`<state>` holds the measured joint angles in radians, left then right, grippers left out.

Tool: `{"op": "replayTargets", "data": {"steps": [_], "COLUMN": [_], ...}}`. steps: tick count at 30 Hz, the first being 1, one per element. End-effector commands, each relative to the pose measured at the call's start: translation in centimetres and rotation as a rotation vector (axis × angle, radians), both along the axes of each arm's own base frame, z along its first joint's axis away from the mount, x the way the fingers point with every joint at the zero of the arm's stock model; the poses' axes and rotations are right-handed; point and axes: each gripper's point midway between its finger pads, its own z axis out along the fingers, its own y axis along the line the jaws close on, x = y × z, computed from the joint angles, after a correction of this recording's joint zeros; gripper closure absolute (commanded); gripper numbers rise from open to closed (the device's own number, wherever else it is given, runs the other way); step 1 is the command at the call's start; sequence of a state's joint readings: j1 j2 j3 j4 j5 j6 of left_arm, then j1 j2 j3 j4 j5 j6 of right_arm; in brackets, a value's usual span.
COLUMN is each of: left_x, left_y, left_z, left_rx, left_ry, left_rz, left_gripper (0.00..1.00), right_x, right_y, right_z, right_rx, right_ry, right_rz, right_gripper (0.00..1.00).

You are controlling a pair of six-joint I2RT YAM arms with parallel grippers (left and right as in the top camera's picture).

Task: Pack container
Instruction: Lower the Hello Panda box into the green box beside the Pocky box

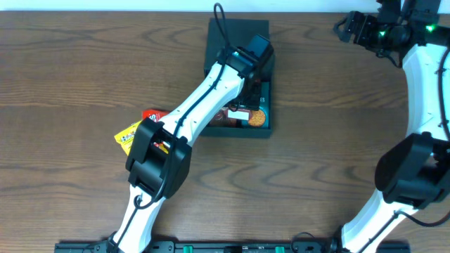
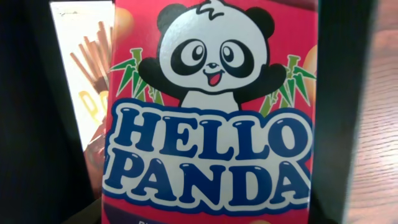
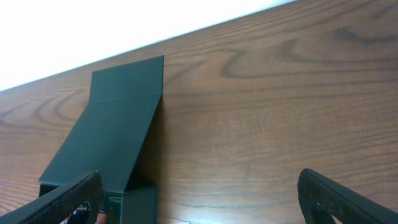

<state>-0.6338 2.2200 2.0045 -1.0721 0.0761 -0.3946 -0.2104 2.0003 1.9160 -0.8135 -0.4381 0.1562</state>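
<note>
Container [image 1: 238,35] sits at mid-tabletop [image 1: 70,77], its lid flipped back and snacks inside. Left pincer [image 1: 247,97] reaches down into it. A panda snack box [image 2: 211,124] fills its camera, and whether it grips the box I cannot tell. Right pincer [image 3: 199,180] hangs wide open and empty, well apart.
</note>
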Motion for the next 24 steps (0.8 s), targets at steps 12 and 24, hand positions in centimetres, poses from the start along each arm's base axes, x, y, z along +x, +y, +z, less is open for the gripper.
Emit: {"op": "replayTargets", "data": {"steps": [12, 24], "left_x": [-1.4, 0.6], "left_y": [-2.2, -2.2], "left_z": [-2.1, 2.5], "left_rx": [0.009, -0.007], "left_ry": [0.030, -0.088], "left_rz": [-0.004, 0.009], "left_gripper": [0.17, 0.15], "right_x": [-0.4, -0.8], "right_y": [-0.1, 0.0], "right_z": [1.1, 0.8], "right_rx": [-0.014, -0.026], "right_ry": [-0.018, -0.003], "right_rz": [0.023, 0.043], "right_gripper": [0.01, 0.01]}}
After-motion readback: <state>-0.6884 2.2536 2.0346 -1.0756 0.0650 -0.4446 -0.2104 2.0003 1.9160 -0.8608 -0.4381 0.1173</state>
